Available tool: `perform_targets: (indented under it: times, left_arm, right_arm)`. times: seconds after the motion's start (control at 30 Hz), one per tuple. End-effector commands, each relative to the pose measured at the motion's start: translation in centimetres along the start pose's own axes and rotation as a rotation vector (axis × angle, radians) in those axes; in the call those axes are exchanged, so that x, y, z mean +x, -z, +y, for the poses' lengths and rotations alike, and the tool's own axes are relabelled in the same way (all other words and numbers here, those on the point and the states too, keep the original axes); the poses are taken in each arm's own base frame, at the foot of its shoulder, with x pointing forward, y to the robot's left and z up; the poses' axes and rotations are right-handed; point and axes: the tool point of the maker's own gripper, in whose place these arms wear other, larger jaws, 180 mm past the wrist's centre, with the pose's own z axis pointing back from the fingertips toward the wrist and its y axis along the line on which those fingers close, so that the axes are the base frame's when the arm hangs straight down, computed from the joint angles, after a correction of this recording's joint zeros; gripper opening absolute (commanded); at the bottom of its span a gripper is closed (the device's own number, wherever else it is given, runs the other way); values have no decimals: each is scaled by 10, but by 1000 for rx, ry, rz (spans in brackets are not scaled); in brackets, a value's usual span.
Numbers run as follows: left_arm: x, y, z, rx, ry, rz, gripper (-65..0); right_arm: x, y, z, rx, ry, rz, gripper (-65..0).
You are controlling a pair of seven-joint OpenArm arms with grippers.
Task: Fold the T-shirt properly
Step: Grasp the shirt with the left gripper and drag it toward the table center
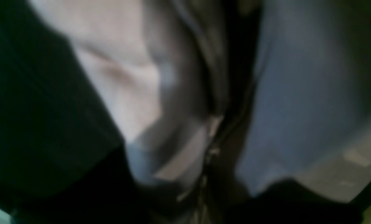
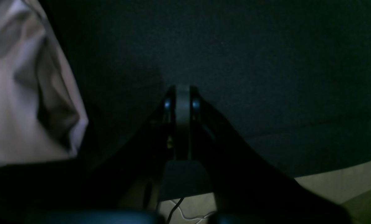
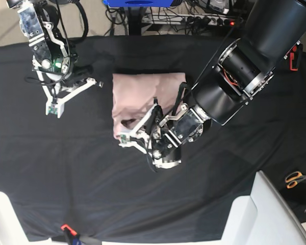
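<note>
Fabric of the pale pink, wrinkled cotton T-shirt (image 3: 143, 97) lies folded into a rough rectangle near the middle of the worktop (image 3: 92, 168), which is covered by a black tablecloth (image 3: 66, 178). The left hand (image 3: 123, 139) sits at the near edge of the shirt, its dark fingers narrowed at the hem; the base view suggests a pinch of cloth between them, but the left wrist view is too blurred to confirm, showing only pink folds (image 1: 120, 84) close to the lens. The right hand (image 3: 53, 109) hangs over bare black cloth, well apart from the shirt, and is clenched with nothing in it: in the right wrist view its dark fingers (image 2: 182, 102) meet tip to tip above the tablecloth, with an edge of the shirt (image 2: 14, 102) off to one side. Orange-handled scissors (image 3: 295, 178) lie at the worktop's edge.
</note>
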Motion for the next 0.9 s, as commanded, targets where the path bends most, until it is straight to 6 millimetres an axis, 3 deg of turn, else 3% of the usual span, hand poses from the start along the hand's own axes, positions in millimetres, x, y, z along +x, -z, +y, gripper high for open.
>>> perform_targets:
  times: [0.0, 0.23, 0.53, 0.67, 0.77, 0.87]
  left_arm:
    - [1, -10, 18, 51, 10, 18, -650]
    - [3, -8, 14, 45, 13, 15, -650]
    - [5, -16, 27, 72, 16, 14, -643]
    - [4, -16, 29, 75, 15, 15, -400]
    - [5, -19, 34, 85, 15, 15, -291]
    - [5, -20, 36, 89, 16, 14, -227]
  right_arm:
    - [13, -3, -1, 0, 5, -41, -650]
    - [11, -3, -1, -1, 5, -38, -650]
    - [11, -3, -1, -1, 5, -38, -650]
    - [11, -3, -1, -1, 5, -38, -650]
    - [12, -3, -1, 1, 4, -39, -650]
    - [12, -3, -1, 1, 4, -39, -650]
